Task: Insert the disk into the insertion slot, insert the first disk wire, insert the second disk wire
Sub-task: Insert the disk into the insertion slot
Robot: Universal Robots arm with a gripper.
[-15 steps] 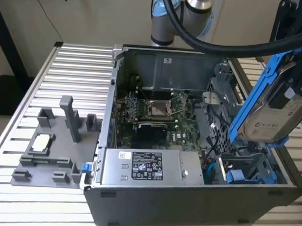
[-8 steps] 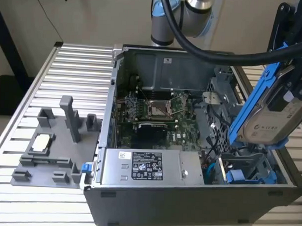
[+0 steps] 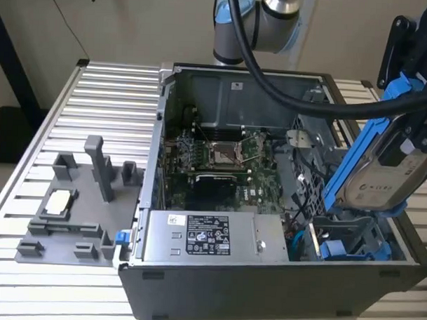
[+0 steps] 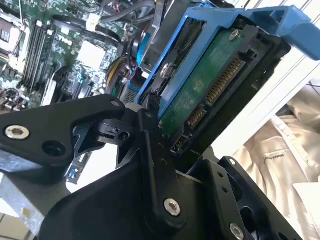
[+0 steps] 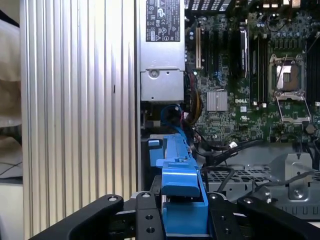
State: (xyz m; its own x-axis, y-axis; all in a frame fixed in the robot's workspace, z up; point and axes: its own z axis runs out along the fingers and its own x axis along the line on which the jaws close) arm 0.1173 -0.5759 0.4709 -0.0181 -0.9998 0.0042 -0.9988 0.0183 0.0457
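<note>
My gripper (image 3: pixel 410 104) is shut on the disk (image 3: pixel 385 176), a silver-grey drive with a white label in a bright blue carrier frame. The disk hangs steeply tilted over the case's front corner at the exterior view's right. Its lower end sits just above the insertion slot (image 3: pixel 351 243), a grey metal bay with blue plastic parts. In the second wrist view the disk (image 4: pixel 210 85) shows its green circuit board and connector between the black fingers (image 4: pixel 150 150). In the first wrist view the blue carrier (image 5: pixel 182 192) sits in my gripper (image 5: pixel 182 217), above the insertion slot (image 5: pixel 152 150).
The open PC case holds a motherboard (image 3: pixel 220 160), a silver power-supply box (image 3: pixel 197 237) and a perforated metal cage (image 3: pixel 311 181). A blue cable (image 3: pixel 298 241) lies beside the slot. A grey fixture plate (image 3: pixel 71 204) stands on the ribbed table (image 5: pixel 75 125).
</note>
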